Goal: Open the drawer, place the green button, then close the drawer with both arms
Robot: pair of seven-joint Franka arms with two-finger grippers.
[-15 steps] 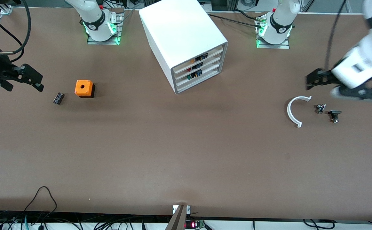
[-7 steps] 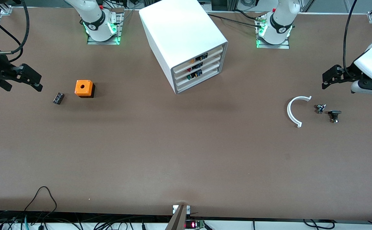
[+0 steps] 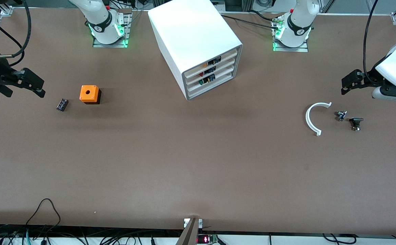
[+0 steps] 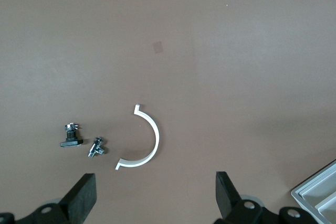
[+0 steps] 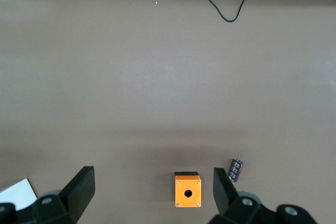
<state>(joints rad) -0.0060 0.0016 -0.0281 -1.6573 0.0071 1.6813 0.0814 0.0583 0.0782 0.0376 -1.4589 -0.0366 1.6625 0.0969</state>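
Fingers spread on both my grippers, left gripper (image 3: 350, 82) over bare table near the white arc piece (image 3: 313, 118), right gripper (image 3: 31, 82) near the orange cube (image 3: 89, 94), well apart from the cabinet (image 3: 198, 44) between them, its drawer (image 3: 211, 81) shut with the button (image 3: 201, 81) showing green inside.

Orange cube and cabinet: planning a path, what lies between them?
Nothing: the front view shows bare table between the orange cube and the cabinet.

Wide matte brown table (image 3: 198, 163), black cables (image 3: 44, 217) along its near edge, even light
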